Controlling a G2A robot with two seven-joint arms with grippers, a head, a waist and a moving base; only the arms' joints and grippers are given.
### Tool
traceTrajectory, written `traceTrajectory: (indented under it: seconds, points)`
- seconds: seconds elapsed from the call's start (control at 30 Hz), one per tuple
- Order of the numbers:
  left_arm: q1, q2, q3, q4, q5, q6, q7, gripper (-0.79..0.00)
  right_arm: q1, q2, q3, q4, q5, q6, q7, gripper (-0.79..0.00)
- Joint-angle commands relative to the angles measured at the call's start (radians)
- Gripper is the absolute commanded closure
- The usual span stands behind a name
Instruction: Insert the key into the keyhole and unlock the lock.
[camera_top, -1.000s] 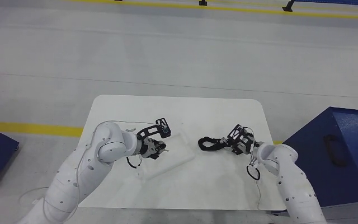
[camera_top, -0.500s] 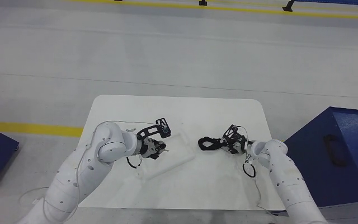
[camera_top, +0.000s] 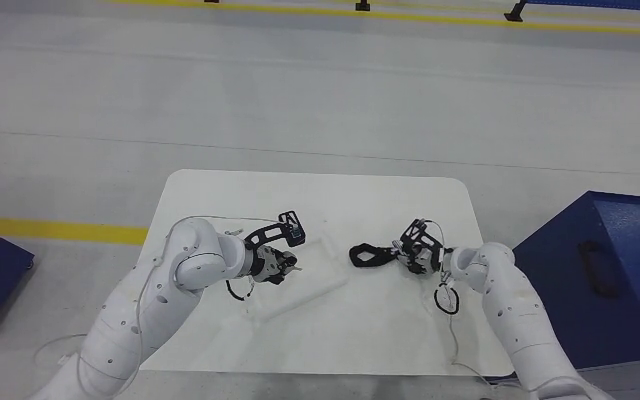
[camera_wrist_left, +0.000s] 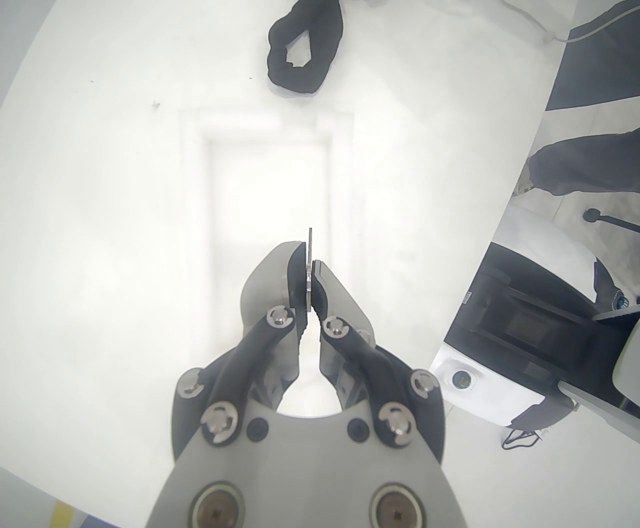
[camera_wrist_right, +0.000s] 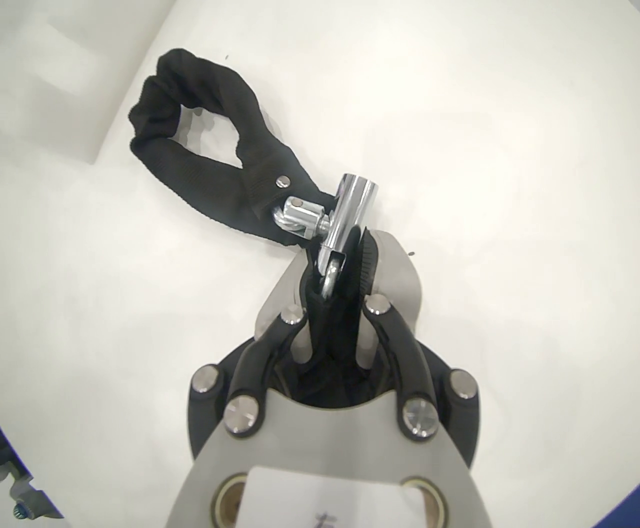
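Biggest thing here is the white table (camera_top: 330, 200) with rounded corners. A flat white tray-looking slab (camera_top: 305, 275) lies on it, toward the left arm's side. It's a long rectangle with a raised border, and honestly I can't make out anything sitting in it because it's white on white.

Then there's the lock (camera_wrist_right: 350, 210), one of those chain types. It has a shiny chrome cylinder with a little chrome swivel joint on its side, and that leads into a black fabric-covered loop (camera_wrist_right: 200, 150) with a rivet in it. It's over the right-middle part of the table, with the loop pointing toward the centre. I can't tell if the loop actually touches the tabletop. The cylinder's free end sticks out past the fingers, but no keyhole is visible from here.

The right gripper (camera_wrist_right: 345, 250) has its fingers clamped narrow around the lower part of that cylinder, with some black sleeve tucked in between them too.

The left gripper (camera_wrist_left: 309, 270) sits above the slab, fingers pinched nearly together on the key (camera_wrist_left: 310, 245). It's a thin flat bit of metal seen edge-on, its tip poking out past the pads. Key and lock are well apart.
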Motion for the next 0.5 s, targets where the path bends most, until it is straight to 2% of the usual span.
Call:
traceTrajectory:
  seconds: [0.0, 0.23, 0.47]
  points:
    - [0.0, 0.0, 0.0, 0.0, 0.0, 0.0, 0.0, 0.0, 0.012, 0.001, 0.006, 0.019, 0.047, -0.029, 0.032, 0.0]
    - [0.0, 0.0, 0.0, 0.0, 0.0, 0.0, 0.0, 0.0, 0.044, 0.003, 0.021, 0.058, 0.182, -0.051, 0.137, 0.0]
    - [0.0, 0.0, 0.0, 0.0, 0.0, 0.0, 0.0, 0.0, 0.005, 0.02, 0.042, -0.021, 0.174, 0.033, 0.14, 0.0]
